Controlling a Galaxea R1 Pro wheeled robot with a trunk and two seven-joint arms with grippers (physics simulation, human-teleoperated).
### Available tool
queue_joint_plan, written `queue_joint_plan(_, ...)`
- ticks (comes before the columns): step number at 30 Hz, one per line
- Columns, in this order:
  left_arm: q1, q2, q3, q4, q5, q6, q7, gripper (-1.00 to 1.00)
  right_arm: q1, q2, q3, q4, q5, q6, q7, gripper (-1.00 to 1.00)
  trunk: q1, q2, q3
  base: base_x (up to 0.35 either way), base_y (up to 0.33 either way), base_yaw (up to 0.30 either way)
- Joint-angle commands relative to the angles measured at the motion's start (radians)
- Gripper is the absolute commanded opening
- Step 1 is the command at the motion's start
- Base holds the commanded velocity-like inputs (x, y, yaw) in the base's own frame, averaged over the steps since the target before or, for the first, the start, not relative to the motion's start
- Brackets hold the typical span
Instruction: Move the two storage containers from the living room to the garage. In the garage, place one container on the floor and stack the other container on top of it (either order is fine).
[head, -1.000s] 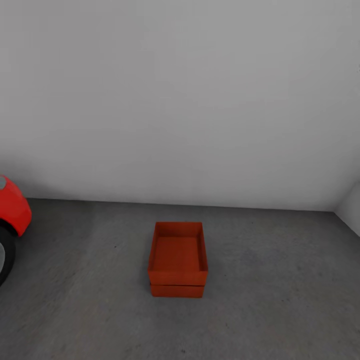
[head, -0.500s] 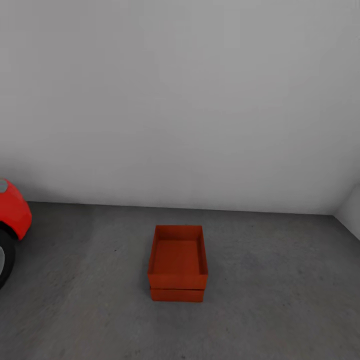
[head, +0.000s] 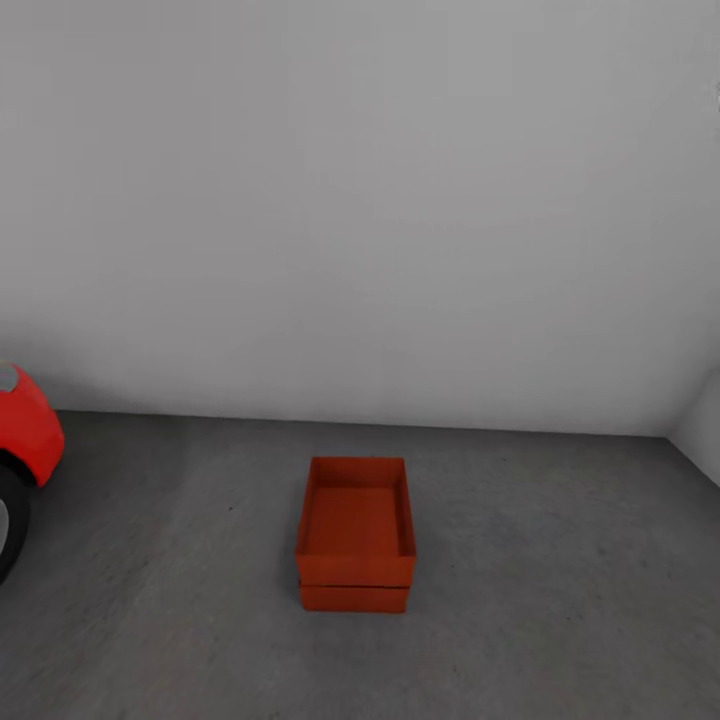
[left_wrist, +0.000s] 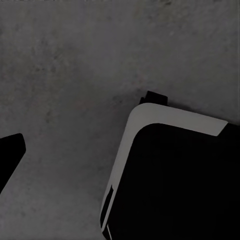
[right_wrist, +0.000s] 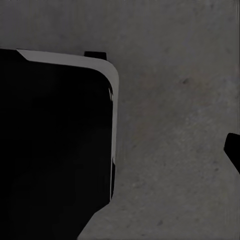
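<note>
The two storage containers stand stacked in the garage, in the middle of the head view. The upper orange-red container (head: 355, 522) sits squarely on the lower one (head: 353, 598), whose front wall shows beneath it. Both rest on the dark grey floor (head: 540, 600), a short way from the white wall. Nothing holds them. In the left wrist view a black shape (left_wrist: 10, 157) juts in at the edge over the concrete, and a similar one (right_wrist: 233, 150) shows in the right wrist view. Whether the jaws are open or shut is unclear.
A red car (head: 28, 435) with its black wheel stands at the left edge. The white wall (head: 360, 200) runs behind the stack, with a corner at the far right. My black, white-edged base (left_wrist: 175, 175) sits over the floor in both wrist views.
The whole head picture has slid slightly downward, so the camera moved. The stacked containers and the car have not moved on the floor.
</note>
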Motion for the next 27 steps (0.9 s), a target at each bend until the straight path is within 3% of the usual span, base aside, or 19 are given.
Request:
queue_joint_plan(1,-0.001,0.0,-0.007,0.001,0.006,-0.003,0.002,1.0,0.006,0.001,0.009,0.003,-0.007,-0.015,0.0,1.0,0.0,-0.001,0.001,0.0,0.0,0.0)
queue_joint_plan(27,-0.001,0.0,-0.007,0.001,0.006,-0.003,0.002,1.0,0.009,0.004,0.011,0.003,-0.004,-0.019,0.001,1.0,0.0,-0.001,0.043,0.0,0.0,0.0)
